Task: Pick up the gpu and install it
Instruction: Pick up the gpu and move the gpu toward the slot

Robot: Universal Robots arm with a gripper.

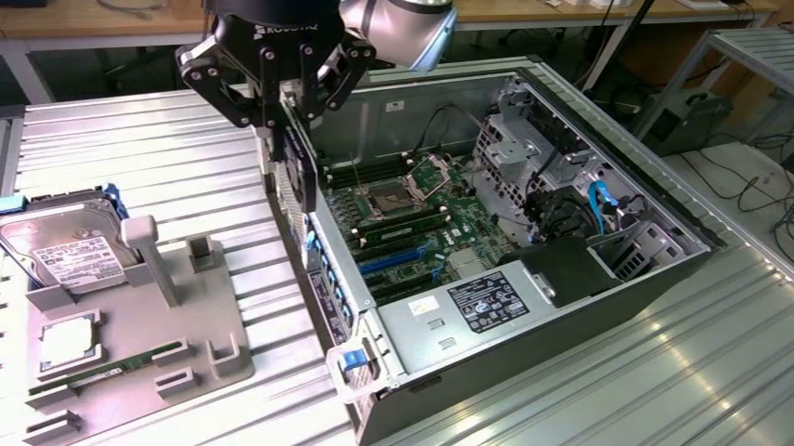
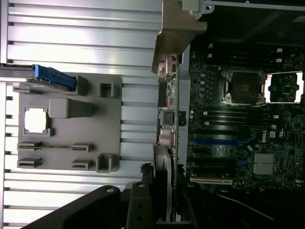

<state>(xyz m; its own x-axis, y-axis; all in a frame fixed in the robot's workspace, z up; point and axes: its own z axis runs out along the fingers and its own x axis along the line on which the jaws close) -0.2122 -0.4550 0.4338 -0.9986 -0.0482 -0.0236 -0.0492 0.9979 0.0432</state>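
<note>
- At the exterior view's far left, on the slatted aluminium table: grey fixture tray.
- In the tray's far-left corner: silver hard drive with white label, seated in its cradle.
- Nearer on the tray: square silver CPU in a pocket. Just near of that, slim green memory stick standing on edge in its slots.
- Right of the tray, top centre: black gripper, pointing down over the left wall of the open tower case.
- Clamped shut on the gpu at its upper edge, one finger each side.
- Hanging upright and edge-on below the fingers: dark card, metal bracket at its far end.
- Lower end down at the case's left wall. In the wrist view, lined up along that wall, between table and motherboard.
- Not yet seated: blue expansion slots just to the right, apart from the card.
- Case lying on its side, lid off, board exposed.
- On the far half of the board: two CPU sockets.
- Near of the board: silver power supply with black label. Right of it, black duct.
- Far right, by the drive cage: blue cables.
</note>
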